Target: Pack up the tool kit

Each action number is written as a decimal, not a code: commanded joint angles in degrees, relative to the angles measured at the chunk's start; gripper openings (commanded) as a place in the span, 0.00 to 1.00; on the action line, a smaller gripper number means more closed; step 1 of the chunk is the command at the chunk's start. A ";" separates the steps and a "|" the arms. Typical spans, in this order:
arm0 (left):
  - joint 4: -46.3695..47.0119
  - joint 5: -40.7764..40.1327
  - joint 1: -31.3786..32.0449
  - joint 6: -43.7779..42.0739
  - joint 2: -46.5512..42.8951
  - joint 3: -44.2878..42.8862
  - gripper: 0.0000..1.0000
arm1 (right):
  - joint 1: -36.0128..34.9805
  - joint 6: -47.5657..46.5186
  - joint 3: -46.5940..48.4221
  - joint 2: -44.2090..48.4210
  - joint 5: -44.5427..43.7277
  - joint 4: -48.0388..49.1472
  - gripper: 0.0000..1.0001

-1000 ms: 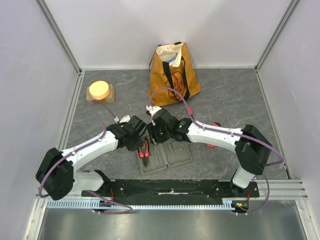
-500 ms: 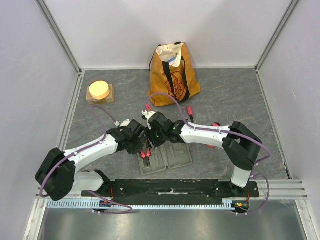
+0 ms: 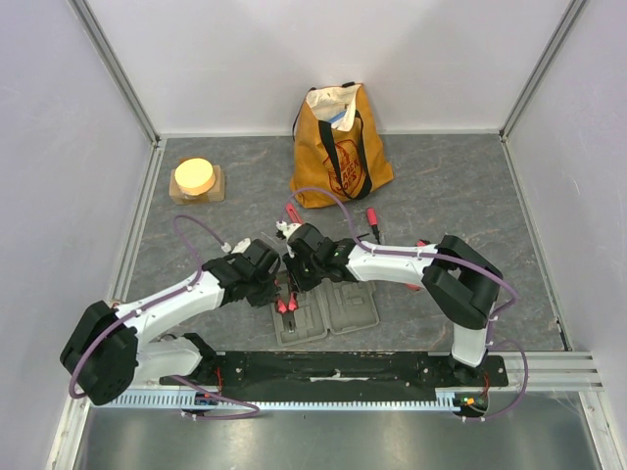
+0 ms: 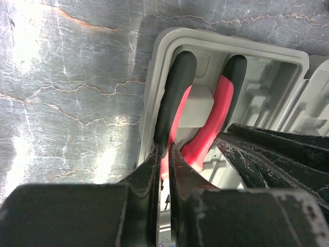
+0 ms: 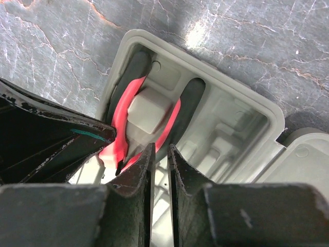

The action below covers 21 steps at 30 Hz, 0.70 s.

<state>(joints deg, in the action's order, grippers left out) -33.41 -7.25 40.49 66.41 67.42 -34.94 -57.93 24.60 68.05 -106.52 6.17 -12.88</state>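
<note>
Case (image 3: 351, 305): lies open and flat on the counter (image 3: 460, 186) at its near edge, between the two arm bases.
Pliers (image 4: 205, 121): sit in the left half of the case, with the red-and-black handles straddling a moulded grey block.
Change: over the last second both arms have moved down a little and now meet above that left half. The right arm has come off the case's far rim.
Meaning: judged, the pliers are being pressed home in their slot. Packing is at an early stage.
Left pincer (image 4: 163, 154): shut, with the outer handle of the pliers directly below it.
Right pincer (image 5: 158, 152): fingers nearly together just beside the other handle. Cannot tell whether it grips.
Outstanding: two red screwdrivers (image 3: 292, 211) lie loose beyond the arms, near the tote bag (image 3: 338, 147).
</note>
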 commanded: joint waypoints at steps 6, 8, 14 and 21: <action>-6.23 -4.96 0.03 -0.76 -1.67 -3.29 0.15 | -0.60 0.19 -0.02 -0.79 -1.25 2.16 0.20; -6.23 -6.11 0.11 -0.93 -2.46 -3.56 0.15 | -0.60 0.10 -0.11 -0.79 -1.78 2.16 0.19; -3.60 -5.94 -0.06 -2.87 -1.15 -4.26 0.16 | -0.60 -0.08 -0.37 -0.97 -1.87 2.07 0.18; -1.57 -6.46 0.03 -3.74 1.22 -4.79 0.19 | -0.69 -0.17 -0.29 -1.15 -2.13 2.16 0.18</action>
<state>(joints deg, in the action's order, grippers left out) -37.04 -10.92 40.49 64.95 67.24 -37.63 -58.30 24.82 67.94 -106.91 5.10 -12.45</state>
